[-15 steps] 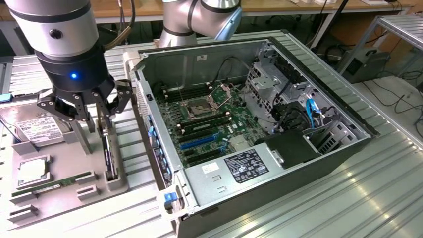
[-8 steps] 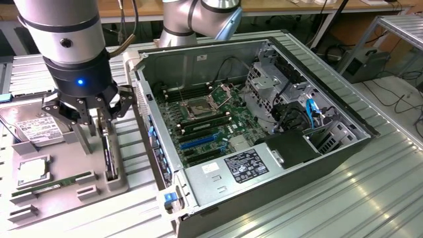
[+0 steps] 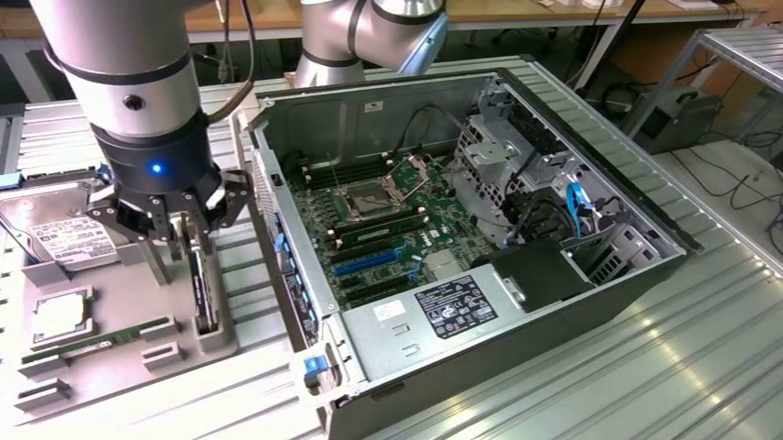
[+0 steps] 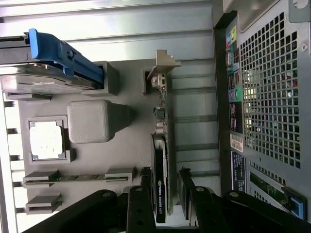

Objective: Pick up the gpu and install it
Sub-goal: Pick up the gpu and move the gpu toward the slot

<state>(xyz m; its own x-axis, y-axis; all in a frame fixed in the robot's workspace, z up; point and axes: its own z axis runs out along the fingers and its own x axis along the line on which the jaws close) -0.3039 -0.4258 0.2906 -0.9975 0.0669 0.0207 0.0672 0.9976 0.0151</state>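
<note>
The gpu (image 3: 204, 291) is a thin black card standing on edge in a slot of the grey holder tray (image 3: 128, 312), beside the open computer case. In the wrist view the gpu (image 4: 161, 194) shows a white-lettered label, and its silver end bracket (image 4: 162, 65) sits at the far end. My gripper (image 3: 180, 257) hangs straight down over the card, open. The gripper (image 4: 165, 175) has one dark finger (image 4: 146, 182) on each side of the card, with a small gap on both sides. Nothing is held.
The open computer case (image 3: 575, 302) lies at the exterior view's right, its motherboard showing a blue slot (image 3: 367, 262). The tray also holds a silver hard drive (image 3: 61, 240), a processor (image 3: 59, 316) and a green memory stick (image 3: 98, 345). The case's perforated rear (image 4: 272, 97) is close beside the card.
</note>
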